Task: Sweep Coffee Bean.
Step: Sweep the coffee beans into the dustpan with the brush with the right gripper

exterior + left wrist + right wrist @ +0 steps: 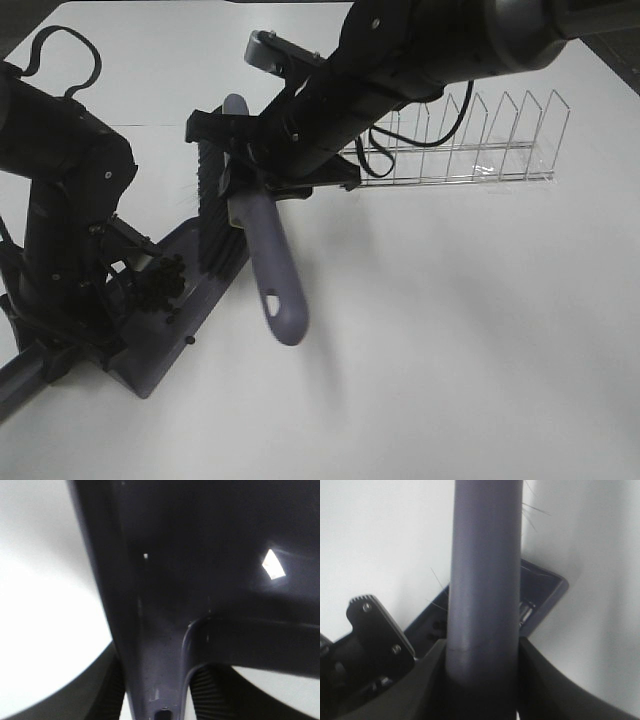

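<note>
The purple dustpan (160,350) lies on the white table at the left. My left gripper (100,335) is shut on its handle, which fills the left wrist view (155,630) between the ribbed pads (207,690). The coffee beans (160,285) lie heaped inside the pan, with a stray bean (190,341) at its lip. My right gripper (250,180) is shut on the purple brush handle (275,280) (487,580). The brush's black bristles (212,215) hang above the pan. The right wrist view shows the pan's corner (545,597) beyond the handle.
A clear wire-like rack (470,145) stands at the back right, behind the right arm. The left arm's black body (60,170) rises at the far left. The white table (450,350) stretches to the right and front.
</note>
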You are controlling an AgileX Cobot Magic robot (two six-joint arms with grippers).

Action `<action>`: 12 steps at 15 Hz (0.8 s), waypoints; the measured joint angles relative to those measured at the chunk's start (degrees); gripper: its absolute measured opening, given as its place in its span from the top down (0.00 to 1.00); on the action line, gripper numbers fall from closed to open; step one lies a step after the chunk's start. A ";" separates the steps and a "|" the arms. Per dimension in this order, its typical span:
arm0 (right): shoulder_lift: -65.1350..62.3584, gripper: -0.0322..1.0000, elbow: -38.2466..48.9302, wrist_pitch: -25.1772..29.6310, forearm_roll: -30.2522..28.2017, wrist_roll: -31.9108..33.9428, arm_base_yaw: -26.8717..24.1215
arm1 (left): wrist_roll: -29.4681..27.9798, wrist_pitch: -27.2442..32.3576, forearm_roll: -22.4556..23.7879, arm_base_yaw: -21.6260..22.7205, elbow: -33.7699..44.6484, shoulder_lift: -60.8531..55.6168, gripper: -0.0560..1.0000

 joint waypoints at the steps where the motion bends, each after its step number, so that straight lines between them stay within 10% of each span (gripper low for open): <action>1: -0.74 0.67 0.52 6.47 -6.19 -0.52 0.34 | 0.00 0.00 0.06 0.00 0.00 0.00 0.62; 6: 1.32 0.67 5.39 -0.57 -15.58 11.57 7.05 | -0.23 0.00 0.11 0.00 0.00 0.00 0.62; 12: 6.76 0.67 5.27 -14.95 2.12 11.92 8.25 | -0.23 0.00 0.06 0.00 0.00 0.00 0.62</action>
